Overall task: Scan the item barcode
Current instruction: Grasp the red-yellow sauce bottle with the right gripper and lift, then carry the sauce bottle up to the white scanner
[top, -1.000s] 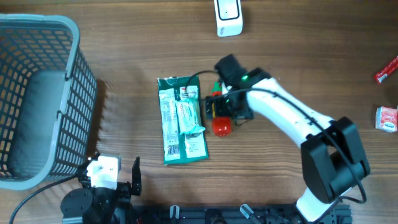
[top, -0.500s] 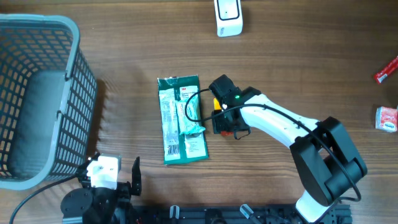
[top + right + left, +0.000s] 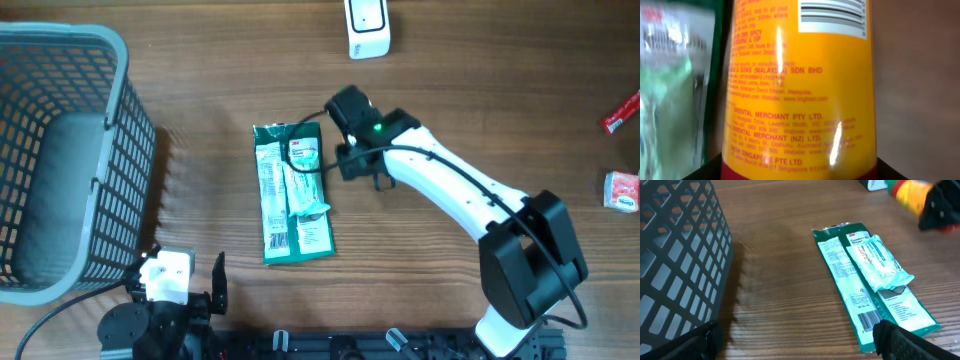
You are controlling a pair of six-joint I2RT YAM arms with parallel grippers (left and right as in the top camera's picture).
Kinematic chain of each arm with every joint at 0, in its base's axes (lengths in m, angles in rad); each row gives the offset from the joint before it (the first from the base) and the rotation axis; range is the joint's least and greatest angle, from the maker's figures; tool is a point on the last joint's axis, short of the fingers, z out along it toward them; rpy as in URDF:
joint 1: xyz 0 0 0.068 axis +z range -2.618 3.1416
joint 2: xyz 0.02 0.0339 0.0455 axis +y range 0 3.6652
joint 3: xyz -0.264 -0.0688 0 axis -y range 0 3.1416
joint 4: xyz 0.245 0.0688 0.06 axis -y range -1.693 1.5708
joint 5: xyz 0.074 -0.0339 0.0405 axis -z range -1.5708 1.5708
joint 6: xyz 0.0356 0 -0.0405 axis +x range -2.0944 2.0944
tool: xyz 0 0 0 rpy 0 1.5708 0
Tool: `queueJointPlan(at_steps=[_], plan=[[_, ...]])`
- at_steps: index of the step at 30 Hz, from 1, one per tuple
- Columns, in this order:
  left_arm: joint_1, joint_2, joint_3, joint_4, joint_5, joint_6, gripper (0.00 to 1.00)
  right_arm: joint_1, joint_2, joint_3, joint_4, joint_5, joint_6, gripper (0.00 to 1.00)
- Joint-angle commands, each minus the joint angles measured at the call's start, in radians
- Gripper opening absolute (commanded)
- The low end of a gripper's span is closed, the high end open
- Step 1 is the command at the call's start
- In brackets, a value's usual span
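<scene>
Right fingers (image 3: pixel 707 172) grip one yellow bottle (image 3: pixel 800 100) just beside one green 3M packet (image 3: pixel 292 195) on the bench (image 3: pixel 450 80). One barcode (image 3: pixel 831 14) shows above "ORIENTAL MERCHANT PTY LTD". My left fingers (image 3: pixel 910 342) spread wide.

One basket (image 3: pixel 135 170), one green packet (image 3: pixel 292 195), one yellow bottle (image 3: pixel 800 100), one white device (image 3: pixel 367 25).
</scene>
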Motion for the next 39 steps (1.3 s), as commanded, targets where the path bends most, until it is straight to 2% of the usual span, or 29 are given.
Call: queueJointPlan(at_steps=[1,6,11,18,25,31,34,39], plan=[[-0.005,-0.007,0.001,0.002,0.012,0.014,1.00,0.003,-0.031,0.037,0.007,0.261,-0.046,0.43],[-0.005,-0.007,0.001,0.002,0.012,0.014,1.00,0.043,-0.103,0.140,0.034,0.285,-0.214,0.43],[-0.005,-0.007,0.001,0.002,0.012,0.014,1.00,0.122,-0.240,0.278,0.056,0.101,-0.487,0.42],[-0.005,-0.007,0.001,0.002,0.012,0.014,1.00,0.276,-0.403,0.307,0.055,-0.032,-0.777,0.43],[-0.005,-0.007,0.001,0.002,0.012,0.014,1.00,0.354,-0.475,0.307,-0.071,-0.174,-0.938,0.44],[-0.005,-0.007,0.001,0.002,0.012,0.014,1.00,0.354,-0.478,0.307,-0.117,-0.174,-1.048,0.41],[-0.005,-0.007,0.001,0.002,0.012,0.014,1.00,0.354,-0.478,0.307,-0.127,-0.197,-1.062,0.43],[-0.005,-0.007,0.001,0.002,0.012,0.014,1.00,0.347,-0.477,0.306,-0.162,-0.230,-1.015,0.36]])
